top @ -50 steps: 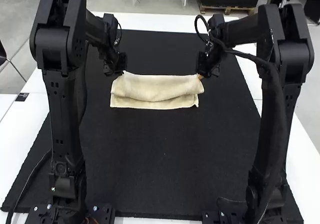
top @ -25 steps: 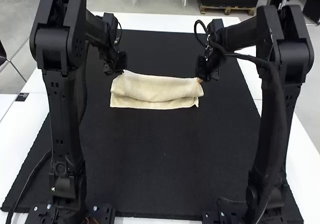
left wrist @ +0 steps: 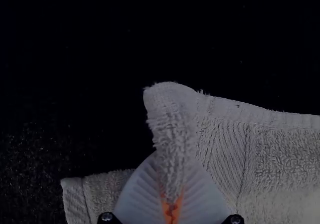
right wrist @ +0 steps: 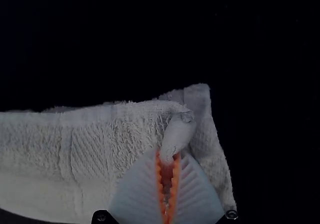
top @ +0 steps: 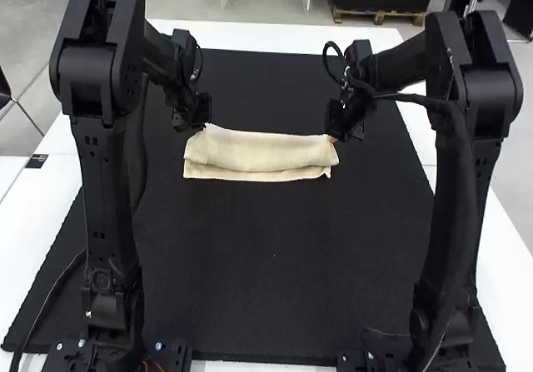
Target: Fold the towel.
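Observation:
The cream towel [top: 258, 154] lies folded over across the mat, its upper layer stopping short of the lower layer's near edge. At its left end is my left gripper [top: 198, 124], at its right end my right gripper [top: 335, 136]. In the left wrist view, my left gripper [left wrist: 172, 203] is shut on a pinched corner of the towel [left wrist: 280, 154], which stands up between the ribbed fingers. My right gripper [right wrist: 169, 160] holds another bunched corner of the towel [right wrist: 100, 149] at its fingertips; the lower layer's corner pokes out beside it.
A black mat [top: 275, 264] covers most of the white table [top: 275, 36] around the towel. Both arms stand at the mat's near end, one along each side.
The right gripper has come down and slightly nearer, and the towel's right end has sunk with it. The left gripper has barely shifted. The towel's raised part looks flatter.

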You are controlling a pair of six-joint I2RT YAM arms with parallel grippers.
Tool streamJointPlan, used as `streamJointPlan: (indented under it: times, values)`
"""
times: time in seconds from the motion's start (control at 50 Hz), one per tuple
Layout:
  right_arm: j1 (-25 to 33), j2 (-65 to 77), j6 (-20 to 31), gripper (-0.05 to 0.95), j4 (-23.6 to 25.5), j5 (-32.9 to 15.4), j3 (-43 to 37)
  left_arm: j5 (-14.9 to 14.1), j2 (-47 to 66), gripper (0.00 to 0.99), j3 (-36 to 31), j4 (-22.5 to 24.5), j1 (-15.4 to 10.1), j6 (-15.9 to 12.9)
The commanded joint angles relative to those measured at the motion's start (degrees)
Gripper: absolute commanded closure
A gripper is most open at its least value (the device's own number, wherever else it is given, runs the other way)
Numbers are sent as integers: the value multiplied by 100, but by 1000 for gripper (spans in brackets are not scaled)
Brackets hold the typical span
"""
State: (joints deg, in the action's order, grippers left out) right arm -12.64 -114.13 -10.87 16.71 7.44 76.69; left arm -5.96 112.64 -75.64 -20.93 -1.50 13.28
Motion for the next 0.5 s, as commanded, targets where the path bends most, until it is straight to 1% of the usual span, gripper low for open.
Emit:
streamJointPlan:
  times: [0.0,0.48]
  values:
    - [-1,224,59,918,-63,-331,-66,314,-23,967,23,54,150,-80]
    - [-10,233,112,918,-335,-314,-321,323,48,967,23,124,159,-80]
